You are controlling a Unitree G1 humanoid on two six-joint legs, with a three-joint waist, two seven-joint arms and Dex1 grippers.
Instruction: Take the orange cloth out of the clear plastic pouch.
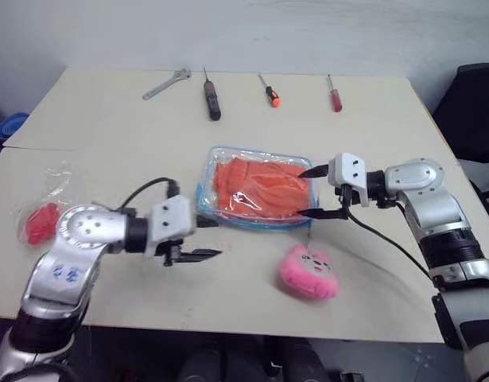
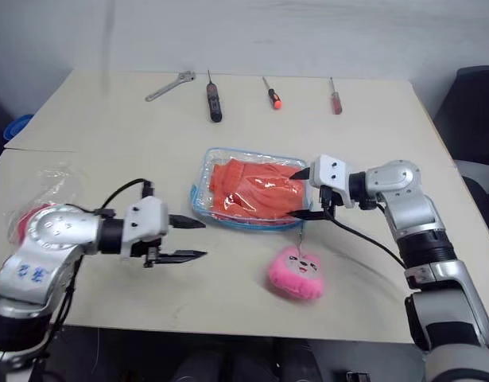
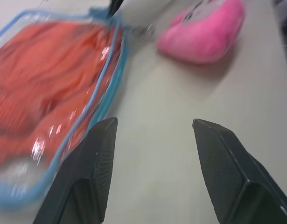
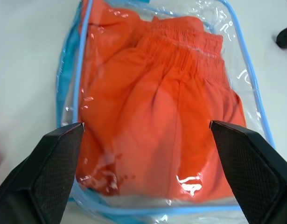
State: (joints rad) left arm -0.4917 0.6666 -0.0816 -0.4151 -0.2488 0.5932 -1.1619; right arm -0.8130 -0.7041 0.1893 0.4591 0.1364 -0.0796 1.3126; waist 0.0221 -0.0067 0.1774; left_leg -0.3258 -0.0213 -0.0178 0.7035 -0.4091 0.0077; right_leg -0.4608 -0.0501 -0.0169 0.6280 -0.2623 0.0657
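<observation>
- Table [image 1: 109, 175]: pale top carrying everything noted here.
- Pouch [image 1: 208, 181]: lies flat mid-table between the two grippers, blue trim all round, the cloth [image 1: 260, 185] still folded inside; ribbed band of the cloth plain in the right wrist view.
- Right gripper [image 1: 313, 192]: fingers spread wide, tips at the pouch's near edge on the right side, straddling it; touching or just above, cannot tell. Nothing pinched.
- Left gripper [image 1: 209, 239]: fingers apart, empty, pointing across toward the pouch, just off its corner and clear of it.
- Plush [image 1: 309, 272]: pink, on the table below the right gripper, near the pouch's corner.
- Red item in thin wrap [image 1: 44, 220]: far side of the left arm, well away from the pouch.
- Wrench [image 1: 166, 83] and three screwdrivers [image 1: 211, 99], in a row along the far edge, well beyond both grippers.
</observation>
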